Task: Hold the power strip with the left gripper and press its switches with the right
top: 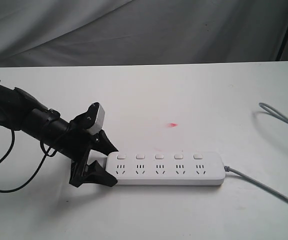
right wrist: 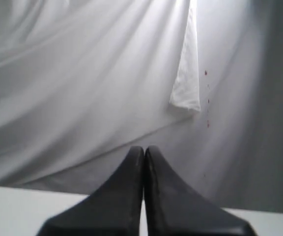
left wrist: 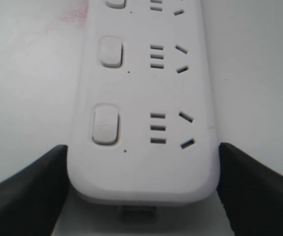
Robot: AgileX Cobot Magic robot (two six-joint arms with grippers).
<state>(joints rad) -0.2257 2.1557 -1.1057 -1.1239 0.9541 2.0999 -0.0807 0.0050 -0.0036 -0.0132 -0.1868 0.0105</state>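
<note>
The white power strip (top: 166, 170) lies flat on the table, with its grey cord (top: 264, 186) leaving the right end. Its five square switches (top: 159, 156) run in a row above the sockets. My left gripper (top: 116, 166) straddles the strip's left end. In the left wrist view its black jaws sit against both long sides of the power strip (left wrist: 141, 93), beside the nearest switch (left wrist: 105, 124). The left gripper (left wrist: 142, 147) is shut on the strip. My right gripper (right wrist: 144, 147) is shut and empty, faces a grey curtain, and is out of the exterior view.
A loop of grey cord (top: 284, 112) lies near the table's right edge. A small red mark (top: 172, 124) sits on the table behind the strip. A loose black cable (top: 4, 175) hangs from the left arm. A grey curtain (top: 134, 30) backs the table.
</note>
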